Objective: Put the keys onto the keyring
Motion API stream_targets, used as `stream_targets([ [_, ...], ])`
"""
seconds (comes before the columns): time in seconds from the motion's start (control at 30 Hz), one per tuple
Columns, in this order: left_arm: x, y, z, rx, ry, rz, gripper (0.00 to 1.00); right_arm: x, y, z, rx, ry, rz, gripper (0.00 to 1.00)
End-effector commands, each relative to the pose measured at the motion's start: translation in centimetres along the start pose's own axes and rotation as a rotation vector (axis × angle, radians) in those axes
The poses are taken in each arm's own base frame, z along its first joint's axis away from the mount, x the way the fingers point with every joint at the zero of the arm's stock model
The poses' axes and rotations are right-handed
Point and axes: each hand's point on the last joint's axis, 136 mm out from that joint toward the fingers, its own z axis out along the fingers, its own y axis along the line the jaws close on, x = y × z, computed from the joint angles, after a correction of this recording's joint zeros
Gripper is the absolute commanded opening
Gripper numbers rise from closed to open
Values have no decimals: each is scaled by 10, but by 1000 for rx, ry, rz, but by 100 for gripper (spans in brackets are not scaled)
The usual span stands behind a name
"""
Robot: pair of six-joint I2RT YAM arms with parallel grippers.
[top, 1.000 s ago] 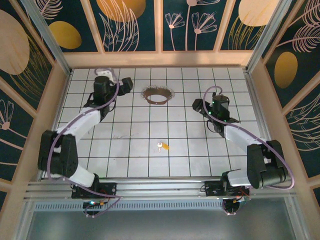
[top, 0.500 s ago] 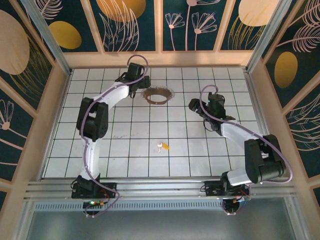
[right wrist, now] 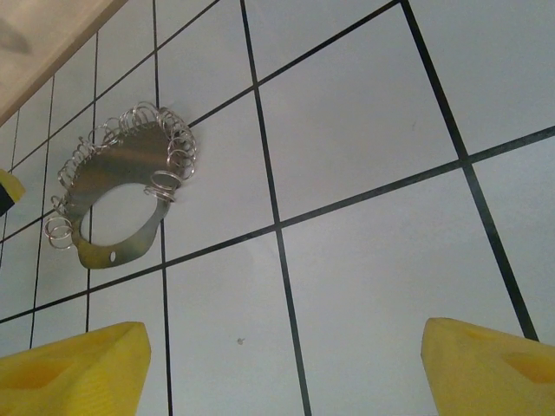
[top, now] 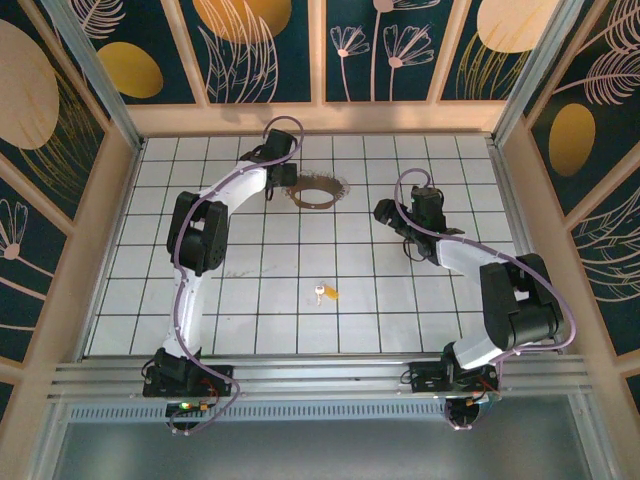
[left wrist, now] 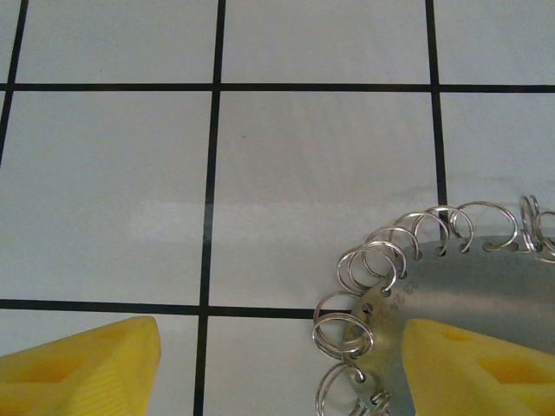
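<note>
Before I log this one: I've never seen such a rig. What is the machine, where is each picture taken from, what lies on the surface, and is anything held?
Two white robot arms, the left arm and the right arm, are bolted at the near edge of a white tiled table. One picture looks down from above and behind them. The other two come from a camera on each wrist, and the yellow wedges there are that arm's own fingers. On the table lie a keyring, a flat metal ring edged with small wire loops, and, nearer the bases, a small key with a yellow-orange tag. The left fingers are spread at the keyring's edge, one over its plate. The right fingers are spread above bare tiles. Nothing is held.
</note>
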Motion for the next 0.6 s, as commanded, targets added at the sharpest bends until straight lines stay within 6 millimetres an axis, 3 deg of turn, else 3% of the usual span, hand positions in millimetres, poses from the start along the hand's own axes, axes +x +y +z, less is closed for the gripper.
stream_targets([
  [0.0, 7, -7, 4, 5, 26, 14, 70, -16, 20, -1, -65, -38, 6, 82],
  [0.57, 25, -15, 21, 35, 65, 18, 62, -11, 22, -1, -70, -30, 5, 81],
])
